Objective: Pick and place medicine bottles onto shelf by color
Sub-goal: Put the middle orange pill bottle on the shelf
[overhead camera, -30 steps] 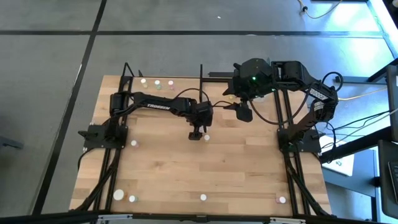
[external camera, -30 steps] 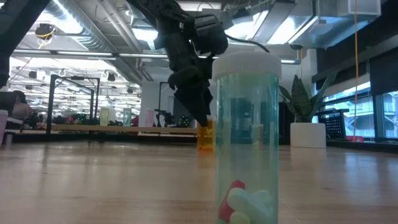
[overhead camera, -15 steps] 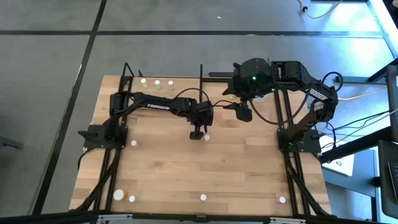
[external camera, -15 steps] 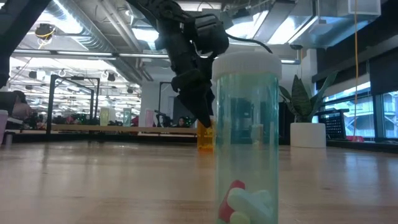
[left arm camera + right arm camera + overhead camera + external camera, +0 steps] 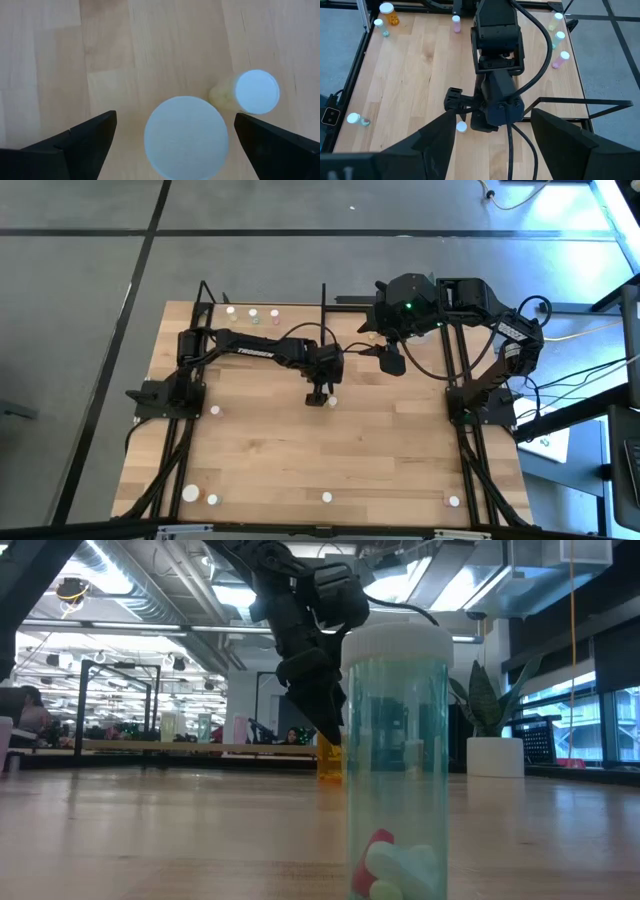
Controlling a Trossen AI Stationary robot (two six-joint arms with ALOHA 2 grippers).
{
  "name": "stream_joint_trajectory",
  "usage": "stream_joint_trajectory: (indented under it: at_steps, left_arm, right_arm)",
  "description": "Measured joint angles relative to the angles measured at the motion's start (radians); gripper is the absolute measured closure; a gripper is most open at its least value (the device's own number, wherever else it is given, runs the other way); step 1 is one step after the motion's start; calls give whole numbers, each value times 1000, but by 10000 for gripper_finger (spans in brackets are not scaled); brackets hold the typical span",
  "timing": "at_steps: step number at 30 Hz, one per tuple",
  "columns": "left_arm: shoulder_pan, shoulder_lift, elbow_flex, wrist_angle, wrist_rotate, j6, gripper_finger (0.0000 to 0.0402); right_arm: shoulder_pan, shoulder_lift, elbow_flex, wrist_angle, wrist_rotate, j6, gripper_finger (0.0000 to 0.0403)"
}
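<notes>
My left gripper (image 5: 318, 396) points down over the table's middle, open. A white-capped medicine bottle (image 5: 186, 137) stands upright between its fingers with a gap on each side; its body is hidden under the cap. A second bottle (image 5: 255, 91) with a yellowish body stands just beyond it, also seen beside the gripper from above (image 5: 332, 401). The shelf (image 5: 295, 315) lies along the far edge with three bottles (image 5: 253, 312) standing on it. My right gripper (image 5: 390, 362) hangs open, high over the far right, holding nothing.
More bottles stand about the table: a pink one (image 5: 215, 410) at the left, two (image 5: 200, 497) at the near left corner, a greenish one (image 5: 327, 497) at the near edge, filling the low view (image 5: 395, 760), and one (image 5: 453, 501) at the near right.
</notes>
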Motion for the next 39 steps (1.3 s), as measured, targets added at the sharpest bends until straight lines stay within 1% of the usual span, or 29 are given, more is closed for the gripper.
stream_joint_trajectory:
  at_steps: [6, 17, 25, 29, 35, 39]
  left_arm:
    - [0, 0, 0, 0, 2, -9, 17]
    - [0, 0, 0, 0, 1, -12, 77]
    - [0, 0, 0, 0, 1, -32, 112]
    - [0, 0, 0, 0, 1, -34, 122]
    - [1, 0, 0, 0, 1, -30, 127]
    - [1, 0, 0, 0, 1, -30, 143]
  right_arm:
    - [0, 0, 0, 0, 0, 0, 144]
    - [0, 0, 0, 0, 0, 0, 144]
    - [0, 0, 0, 0, 0, 0, 144]
    - [0, 0, 0, 0, 0, 0, 144]
    - [0, 0, 0, 0, 0, 0, 144]
    - [0, 0, 0, 0, 0, 0, 144]
